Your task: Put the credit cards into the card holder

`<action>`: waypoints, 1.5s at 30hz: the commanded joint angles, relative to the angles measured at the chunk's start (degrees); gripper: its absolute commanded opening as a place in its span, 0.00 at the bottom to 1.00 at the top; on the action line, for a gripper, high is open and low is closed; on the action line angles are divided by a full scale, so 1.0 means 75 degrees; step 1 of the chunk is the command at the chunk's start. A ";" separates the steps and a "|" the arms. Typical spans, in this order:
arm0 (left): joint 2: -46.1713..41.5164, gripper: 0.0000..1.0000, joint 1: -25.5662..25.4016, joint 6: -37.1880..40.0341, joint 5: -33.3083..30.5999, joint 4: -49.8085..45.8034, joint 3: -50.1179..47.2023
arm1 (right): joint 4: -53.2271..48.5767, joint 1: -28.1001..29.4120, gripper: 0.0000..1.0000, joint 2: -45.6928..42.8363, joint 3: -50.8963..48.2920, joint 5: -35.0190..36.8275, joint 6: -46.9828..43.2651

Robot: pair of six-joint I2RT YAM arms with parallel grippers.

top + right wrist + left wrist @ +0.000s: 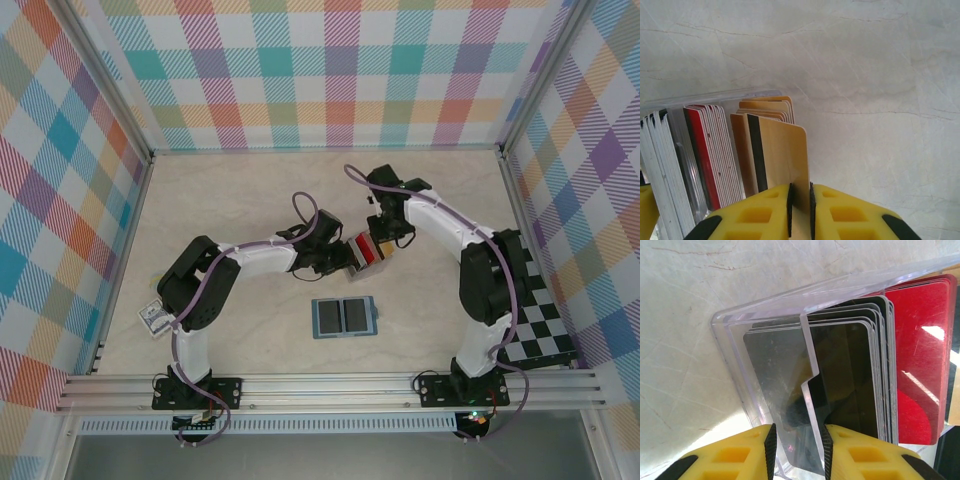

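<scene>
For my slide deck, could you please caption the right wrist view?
Right gripper pinching a gold card at the clear rack holding red cards and grey cards.

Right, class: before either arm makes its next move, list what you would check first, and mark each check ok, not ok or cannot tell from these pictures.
1. Right gripper shut on the gold-yellow card with a black stripe: ok.
2. One card alone between its pads: cannot tell, the pads hide the edge.
3. Left gripper clamped on the clear plastic rack: ok.
4. Gold-yellow card well apart from the rack: not ok, it stands close beside the rack's other cards.
5. Teal-blue folding card holder lying open on the table: ok.
</scene>
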 commanded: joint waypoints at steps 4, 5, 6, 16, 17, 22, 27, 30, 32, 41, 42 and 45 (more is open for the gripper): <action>-0.0092 0.31 0.0102 0.0143 -0.0091 -0.1055 -0.0157 | -0.0312 0.0000 0.14 -0.0531 0.0183 -0.0119 0.0062; -0.0110 0.30 0.0098 0.0139 -0.0095 -0.1050 -0.0158 | -0.0324 -0.0006 0.12 -0.0585 0.0182 -0.0234 0.0090; -0.0115 0.30 0.0100 0.0145 -0.0100 -0.1049 -0.0158 | -0.0329 -0.0001 0.11 -0.0632 0.0171 -0.0350 0.0114; -0.0405 0.33 0.0104 0.0189 -0.0088 -0.1001 -0.0106 | -0.0111 0.0005 0.04 -0.1245 -0.0096 -0.1517 0.0695; -0.0472 0.34 0.0110 0.0190 -0.0122 -0.1019 -0.0100 | -0.0118 0.0000 0.03 -0.1291 -0.0111 -0.1584 0.0748; -0.0976 0.42 0.0110 0.0215 -0.0260 -0.1019 -0.0191 | 0.0179 -0.0023 0.03 -0.1776 -0.0417 -0.1882 0.1190; -0.2026 0.52 0.0217 -0.0005 -0.0214 -0.0518 -0.0800 | 0.0748 -0.0213 0.02 -0.2600 -0.1007 -0.2953 0.1957; -0.2795 0.58 0.0350 -0.0458 0.0260 0.0584 -0.1542 | 0.1233 -0.0411 0.02 -0.3055 -0.1475 -0.3786 0.2536; -0.3227 0.62 0.0472 -0.0836 0.0671 0.1506 -0.2057 | 0.1596 -0.0529 0.02 -0.3287 -0.1791 -0.4410 0.2892; -0.3292 0.65 0.0608 -0.1693 0.2509 0.4075 -0.2578 | 0.3020 -0.0648 0.03 -0.3607 -0.2607 -0.6252 0.4086; -0.3276 0.65 0.0608 -0.1706 0.2577 0.4171 -0.2572 | 0.3193 -0.0660 0.03 -0.3607 -0.2671 -0.6371 0.4189; -0.3212 0.61 0.0608 -0.1824 0.2762 0.4465 -0.2549 | 0.3463 -0.0657 0.03 -0.3565 -0.2783 -0.6625 0.4357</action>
